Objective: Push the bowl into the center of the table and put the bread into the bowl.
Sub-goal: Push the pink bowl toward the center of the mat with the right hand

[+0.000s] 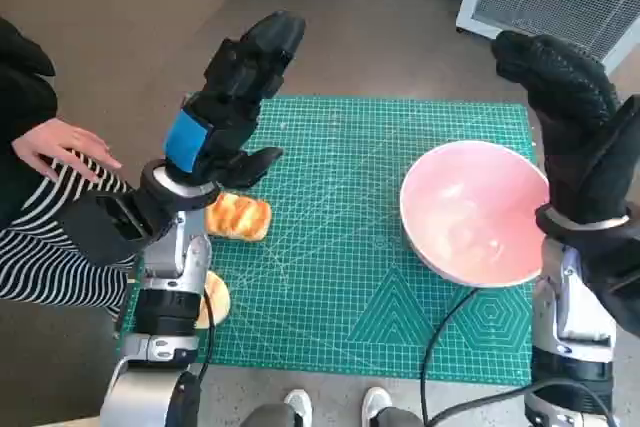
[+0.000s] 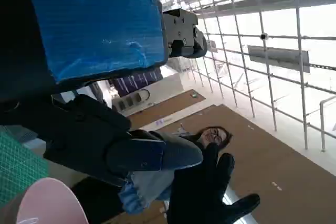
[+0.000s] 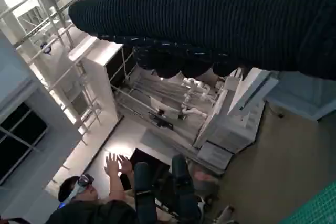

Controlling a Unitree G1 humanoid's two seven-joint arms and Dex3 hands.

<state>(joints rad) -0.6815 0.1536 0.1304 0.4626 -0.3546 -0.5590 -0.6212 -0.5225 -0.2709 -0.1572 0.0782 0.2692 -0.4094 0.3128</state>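
On the tabletop's right side: bowl (image 1: 475,224), pink, on the green mat (image 1: 340,247), rim close to the mat's right edge.
Bread (image 1: 238,216): left, near the mat's left edge.
Between them: bare mat.
Left hand (image 1: 232,97): raised, fingers apart, holding nothing.
Right hand (image 1: 562,97): raised over the bowl's far right, holding nothing.

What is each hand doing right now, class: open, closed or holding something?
Left hand: open, raised above the mat, holding nothing.
Right hand: open, raised, holding nothing.

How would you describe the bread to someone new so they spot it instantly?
Start at the green cutting mat covering the table and go to the edge opposite the pink bowl. The bread lies just under the raised left hand: a small golden-brown glazed piece, striped paler.
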